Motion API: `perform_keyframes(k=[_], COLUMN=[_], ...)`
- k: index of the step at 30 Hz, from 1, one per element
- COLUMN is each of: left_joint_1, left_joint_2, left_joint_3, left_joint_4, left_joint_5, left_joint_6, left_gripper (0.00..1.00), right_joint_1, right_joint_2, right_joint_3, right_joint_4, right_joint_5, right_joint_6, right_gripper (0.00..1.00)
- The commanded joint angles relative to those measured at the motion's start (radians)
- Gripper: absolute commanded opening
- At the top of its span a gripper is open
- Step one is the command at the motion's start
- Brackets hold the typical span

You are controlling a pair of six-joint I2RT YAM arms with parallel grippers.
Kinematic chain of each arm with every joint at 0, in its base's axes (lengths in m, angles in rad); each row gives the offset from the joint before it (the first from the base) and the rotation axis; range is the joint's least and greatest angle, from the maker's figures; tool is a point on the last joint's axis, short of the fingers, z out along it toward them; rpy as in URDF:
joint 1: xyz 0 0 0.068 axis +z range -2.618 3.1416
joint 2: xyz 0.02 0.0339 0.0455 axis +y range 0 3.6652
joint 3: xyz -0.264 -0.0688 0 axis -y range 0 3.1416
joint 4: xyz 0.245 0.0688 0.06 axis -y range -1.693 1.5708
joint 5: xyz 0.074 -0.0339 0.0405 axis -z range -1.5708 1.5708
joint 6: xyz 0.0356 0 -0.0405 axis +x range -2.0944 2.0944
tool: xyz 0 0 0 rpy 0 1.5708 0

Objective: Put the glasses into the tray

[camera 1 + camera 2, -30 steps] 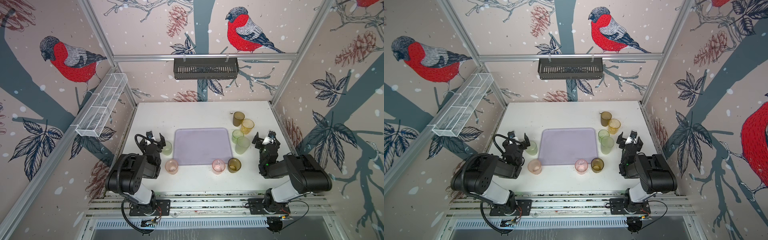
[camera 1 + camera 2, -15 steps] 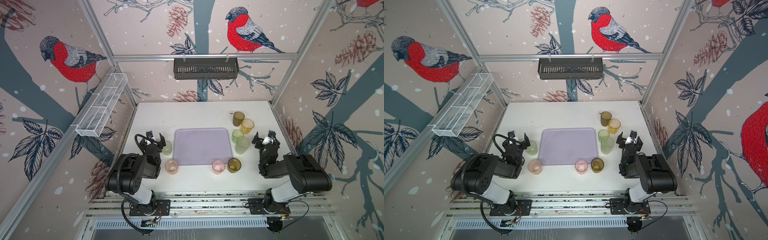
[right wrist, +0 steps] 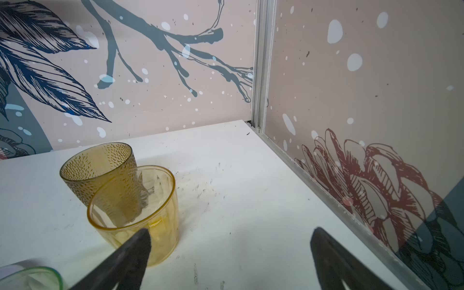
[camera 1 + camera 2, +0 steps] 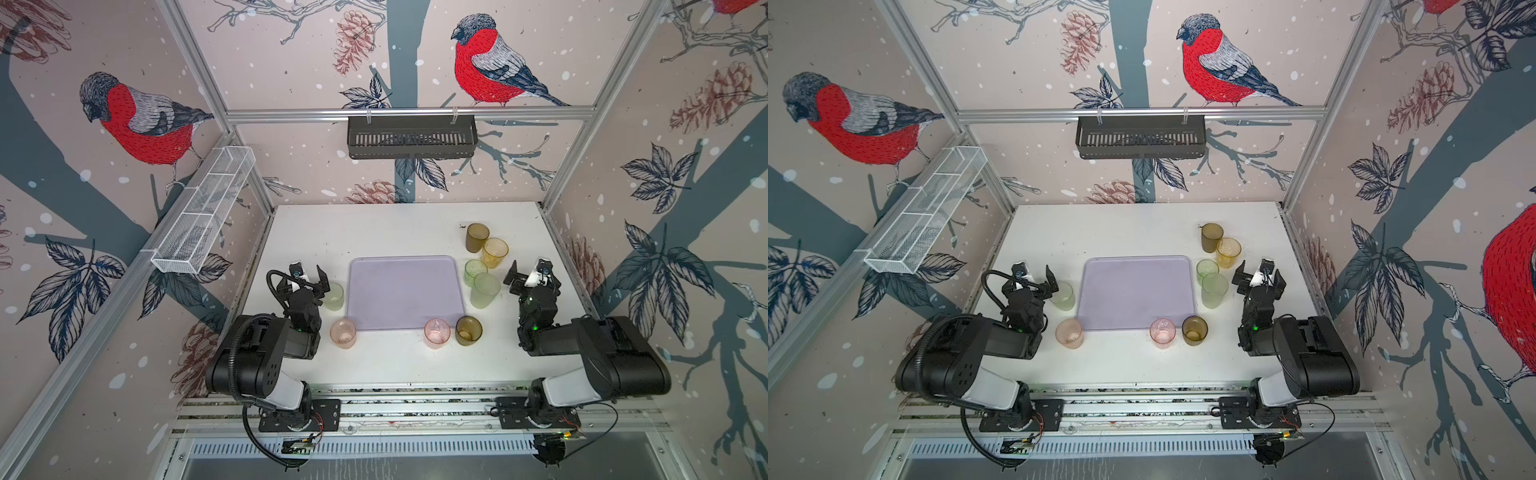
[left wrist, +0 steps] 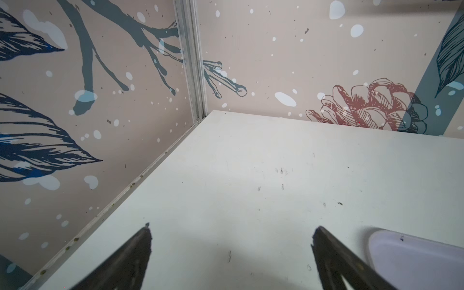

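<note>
Left hand (image 5: 232, 233), fingers spread wide, hovers over the bare surface (image 5: 251, 163) beside a pale green glass (image 4: 333, 296). The lavender tray (image 4: 405, 291) lies mid-surface, with the glasses (image 4: 436, 332) standing outside its rim. Right hand (image 3: 231, 232), equally spread, faces the amber glass (image 3: 140, 213).

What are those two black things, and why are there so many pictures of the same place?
Those are two robot arms, fixed at the near edge of a white table. Each ends in a pincer called a gripper. Two pictures look down from above, through two side-by-side eyes, so they look almost alike. The other two come from small cameras on the arms' wrists: the dark wedges there are the fingers of the left gripper and the right gripper. Both are open and hold nothing. On the table lies a lavender tray with nothing in it, and near it stand eight little glasses, pink, green, yellow and brown. The job is to put them into the tray.
</note>
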Motion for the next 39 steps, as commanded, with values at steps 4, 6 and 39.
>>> perform_keyframes(k=[4, 6, 39], left_joint_1=[-0.002, -0.002, -0.067], left_joint_2=[-0.134, -0.198, -0.392], left_joint_3=[0.035, 0.062, 0.816], left_joint_4=[-0.154, -0.267, -1.815], left_joint_5=[-0.053, -0.067, 0.302], left_joint_6=[-0.031, -0.041, -0.49], left_gripper=[0.99, 0.99, 0.99], right_joint_1=[0.016, 0.031, 0.378], right_joint_2=[-0.109, -0.154, -0.486], right_joint_3=[0.009, 0.015, 0.697], right_joint_4=[-0.106, -0.157, -1.478], right_joint_5=[0.006, 0.014, 0.268], right_joint_6=[-0.027, -0.031, 0.277], right_gripper=[1.0, 1.0, 1.0])
